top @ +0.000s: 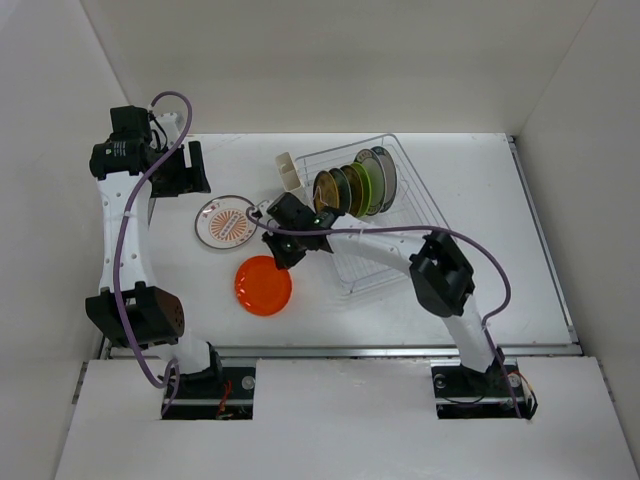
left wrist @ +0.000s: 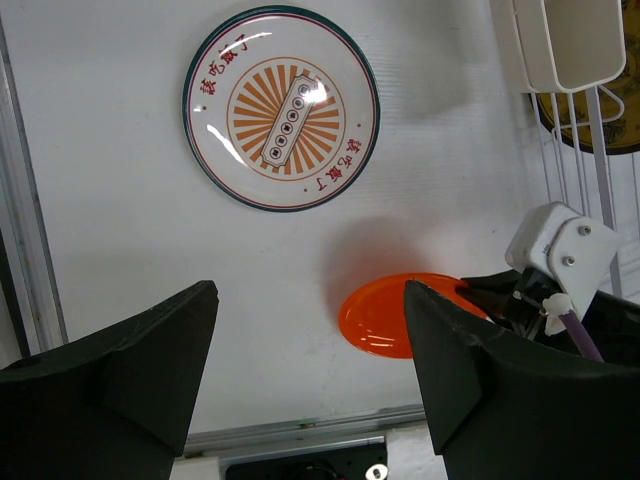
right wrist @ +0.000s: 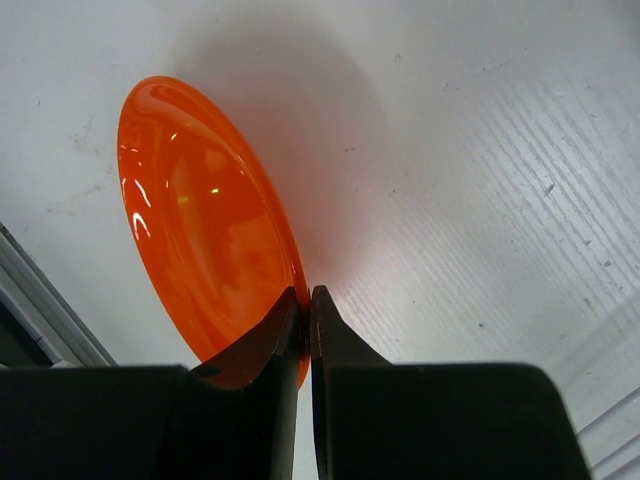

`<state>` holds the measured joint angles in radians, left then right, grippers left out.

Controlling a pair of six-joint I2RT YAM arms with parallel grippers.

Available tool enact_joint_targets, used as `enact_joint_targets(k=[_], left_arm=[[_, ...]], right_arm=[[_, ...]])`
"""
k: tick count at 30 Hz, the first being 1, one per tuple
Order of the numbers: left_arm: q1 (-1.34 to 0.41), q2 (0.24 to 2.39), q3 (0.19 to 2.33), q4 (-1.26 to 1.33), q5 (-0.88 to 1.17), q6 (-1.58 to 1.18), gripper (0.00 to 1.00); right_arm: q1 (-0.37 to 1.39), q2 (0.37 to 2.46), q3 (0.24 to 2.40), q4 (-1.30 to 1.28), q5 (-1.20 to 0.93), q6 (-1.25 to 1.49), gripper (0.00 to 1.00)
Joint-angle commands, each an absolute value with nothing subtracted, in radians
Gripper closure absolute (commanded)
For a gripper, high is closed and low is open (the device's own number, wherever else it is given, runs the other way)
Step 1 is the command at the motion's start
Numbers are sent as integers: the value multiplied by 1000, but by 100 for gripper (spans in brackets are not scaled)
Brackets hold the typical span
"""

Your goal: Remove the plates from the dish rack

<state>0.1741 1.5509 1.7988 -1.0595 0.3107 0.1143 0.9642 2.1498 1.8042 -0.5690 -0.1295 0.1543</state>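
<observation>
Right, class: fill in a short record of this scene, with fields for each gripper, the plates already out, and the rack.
left gripper: open, empty, above the table
right gripper: shut on the rim of the orange plate
orange plate: tilted, outside the rack, over the table
patterned plate: flat on the table, near the orange one but apart from it
rack: several plates standing on edge in a row
cup: at the rack's end nearest the patterned plate
</observation>
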Motion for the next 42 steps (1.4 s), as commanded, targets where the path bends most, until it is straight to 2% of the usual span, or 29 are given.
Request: enact_joint_targets(k=[1,7,14,19,25,29,30,34,39,42], left_arm=[[179,1546,1792,-1060,324,107,28],[179,1546,1801,-1069,324,107,28],[179,1546,1801,-1069,314,117,28],[179,1546,1801,-1069,314,117,28],[179,1546,1792,-1069,305,117,28],[179,1537,1801,-1069,296,117,28],[179,1537,1801,-1069,296,117,28],[179,1537,1801,-1069,287,117,27],[179,1537,1801,-1069,287,117,27],[179,1537,1801,-1069,287,117,27]], right_arm=[[965,2204,1845,-580,-129,110,95],[965,2290,1890,-580,-120,110,89],[965,2281,1891,-571,-71,110,81],[965,2270,1891,-571,-61,110,61],[965,2191,1901,-580,-31,110,58],[945,2044,1925,-580,-9,149,41],[927,2010,1925,-580,6,162,34],[824,1864,1959,-590,89,267,25],[625,1784,1968,-664,188,368,23],[511,1830,1999,-736,284,406,28]])
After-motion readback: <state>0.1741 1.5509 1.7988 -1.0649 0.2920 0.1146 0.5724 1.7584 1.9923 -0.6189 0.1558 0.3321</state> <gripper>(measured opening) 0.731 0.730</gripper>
